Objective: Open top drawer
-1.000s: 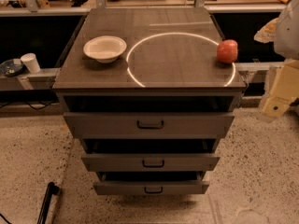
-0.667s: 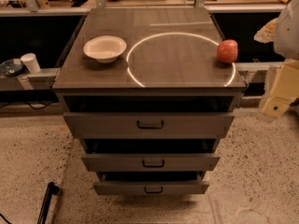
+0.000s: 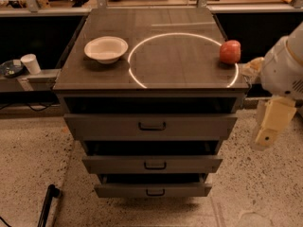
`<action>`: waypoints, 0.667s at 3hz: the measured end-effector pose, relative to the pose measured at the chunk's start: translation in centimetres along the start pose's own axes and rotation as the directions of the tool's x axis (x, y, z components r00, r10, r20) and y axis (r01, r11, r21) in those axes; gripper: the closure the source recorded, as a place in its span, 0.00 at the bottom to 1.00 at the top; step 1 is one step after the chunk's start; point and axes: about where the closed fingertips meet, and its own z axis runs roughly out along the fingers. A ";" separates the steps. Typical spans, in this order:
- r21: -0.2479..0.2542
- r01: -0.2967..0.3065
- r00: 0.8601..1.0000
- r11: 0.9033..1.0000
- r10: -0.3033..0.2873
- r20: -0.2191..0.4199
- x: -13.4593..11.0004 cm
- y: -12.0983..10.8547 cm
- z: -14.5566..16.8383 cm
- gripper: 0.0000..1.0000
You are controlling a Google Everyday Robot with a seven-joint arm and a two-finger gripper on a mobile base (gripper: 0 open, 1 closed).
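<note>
The top drawer [image 3: 189, 126] is the widest grey front of the metal cabinet, with a small black handle [image 3: 152, 126] at its centre. A dark gap shows between its upper edge and the cabinet top. Two narrower grey drawers, the middle one [image 3: 189, 164] and the bottom one [image 3: 184, 190], sit below it, each with a dark gap above. My gripper [image 3: 268, 126] hangs at the right edge of the view, beside the cabinet's right side above the height of the cabinet top. It touches nothing and is well to the right of the handle.
On the cabinet top [image 3: 156, 27] stand a white bowl [image 3: 106, 48] at the left and a red apple [image 3: 230, 51] at the right, with a bright ring of light between them. A paper cup [image 3: 31, 63] sits on a low ledge at the left. A black rod [image 3: 46, 205] lies on the floor at the lower left.
</note>
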 end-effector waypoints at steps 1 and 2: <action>0.027 0.034 0.999 0.999 -0.035 0.029 2.1 2.2 4.7 0.00; 0.123 0.077 0.997 0.989 -0.076 -0.014 3.0 3.2 7.1 0.00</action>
